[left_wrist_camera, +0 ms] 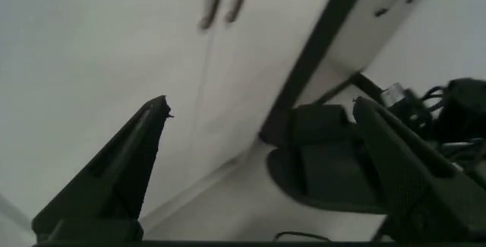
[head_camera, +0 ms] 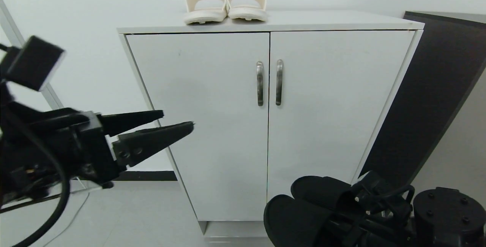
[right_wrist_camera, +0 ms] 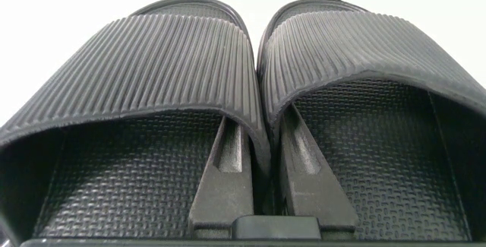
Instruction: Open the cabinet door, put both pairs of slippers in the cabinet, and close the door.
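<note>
The white cabinet (head_camera: 334,125) stands with both doors shut, its two metal handles (head_camera: 269,83) side by side at the centre. A cream pair of slippers (head_camera: 226,5) rests on its top. My left gripper (head_camera: 178,119) hangs open in front of the left door, below and left of the handles, with nothing between its fingers (left_wrist_camera: 137,163). The handles (left_wrist_camera: 224,0) show beyond them. Low at the right, my right gripper (right_wrist_camera: 262,137) is shut on the black pair of slippers (head_camera: 303,212), pinching their inner edges together (right_wrist_camera: 258,87).
A dark panel (head_camera: 436,106) leans beside the cabinet's right side. Grey floor (head_camera: 144,216) lies open in front of the cabinet at the left. A slanted metal bar (head_camera: 49,95) runs along the wall behind my left arm.
</note>
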### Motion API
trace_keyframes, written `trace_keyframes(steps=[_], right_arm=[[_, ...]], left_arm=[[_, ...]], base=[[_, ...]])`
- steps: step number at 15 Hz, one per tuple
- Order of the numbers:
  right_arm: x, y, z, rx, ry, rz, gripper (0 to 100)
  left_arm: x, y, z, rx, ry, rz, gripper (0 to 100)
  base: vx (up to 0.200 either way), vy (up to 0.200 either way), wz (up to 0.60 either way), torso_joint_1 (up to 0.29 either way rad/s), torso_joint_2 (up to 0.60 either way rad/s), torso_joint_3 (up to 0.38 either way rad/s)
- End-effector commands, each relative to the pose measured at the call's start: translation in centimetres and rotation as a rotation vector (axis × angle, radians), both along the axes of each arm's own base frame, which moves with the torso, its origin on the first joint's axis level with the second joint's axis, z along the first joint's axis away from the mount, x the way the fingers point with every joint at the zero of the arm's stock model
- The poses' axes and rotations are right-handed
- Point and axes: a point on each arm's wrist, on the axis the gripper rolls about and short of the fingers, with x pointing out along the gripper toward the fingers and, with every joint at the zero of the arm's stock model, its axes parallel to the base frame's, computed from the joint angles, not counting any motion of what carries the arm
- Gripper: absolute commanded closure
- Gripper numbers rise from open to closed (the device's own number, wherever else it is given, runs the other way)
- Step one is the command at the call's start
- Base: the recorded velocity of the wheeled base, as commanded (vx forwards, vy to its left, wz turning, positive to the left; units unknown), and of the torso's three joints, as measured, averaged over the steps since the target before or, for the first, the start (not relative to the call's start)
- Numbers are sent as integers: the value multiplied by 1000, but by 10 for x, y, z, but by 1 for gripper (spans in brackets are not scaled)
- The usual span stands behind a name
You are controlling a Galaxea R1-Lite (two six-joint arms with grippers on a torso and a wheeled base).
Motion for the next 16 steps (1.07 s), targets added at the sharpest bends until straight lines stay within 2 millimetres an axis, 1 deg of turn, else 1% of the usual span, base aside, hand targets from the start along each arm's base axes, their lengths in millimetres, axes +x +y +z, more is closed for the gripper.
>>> trace_keyframes(steps=[1, 2, 3, 5, 7, 11, 13, 16], right_arm=[[1, 1, -2, -6, 5, -1, 100], [1, 1, -1, -5, 4, -1, 100], [1, 1, -1, -5, 2, -2, 100], [1, 1, -1, -6, -1, -2, 100], [1, 1, 1, -4, -7, 1, 100], [0, 1, 1, -5, -11, 2, 100], [0, 1, 1, -7, -10, 1, 100], [0, 1, 1, -7, -10, 2, 100]], left_arm=[[27, -40, 2, 15, 47, -114, 0], [28, -47, 3, 11, 53, -138, 0], [33, -72, 6, -10, 88, -210, 0], [50, -97, 4, -23, 88, -246, 0], [63, -113, 0, -29, 78, -259, 0], [87, -133, 3, -57, 59, -313, 0], [104, -138, 5, -65, 49, -309, 0], [115, -133, 10, -94, 49, -329, 0]], base=[[0, 0, 0, 0, 0, 0], [0, 0, 0, 0, 0, 0], [0, 0, 0, 0, 0, 0], [0, 0, 0, 0, 0, 0], [0, 0, 0, 0, 0, 0], [0, 0, 0, 0, 0, 0], [0, 0, 0, 0, 0, 0], [0, 0, 0, 0, 0, 0]])
